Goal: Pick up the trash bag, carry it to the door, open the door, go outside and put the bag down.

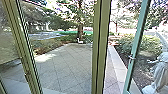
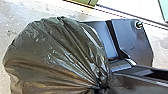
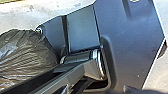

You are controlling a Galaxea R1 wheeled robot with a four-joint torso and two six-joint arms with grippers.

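1. Ahead I see a tree (image 1: 80, 27) beyond a sunlit paved yard (image 1: 65, 68).
2. Right of the tree, nearer me, stands a green post (image 1: 101, 47); farther right grow leafy bushes (image 1: 125, 43).
3. On my side of the tree lies pale floor (image 2: 12, 27).

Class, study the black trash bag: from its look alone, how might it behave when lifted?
The trash bag will probably sag and change shape, since its thin film is creased all over. It may be light for its size, though its rounded bulge hides the contents. The shiny film could prove slippery.
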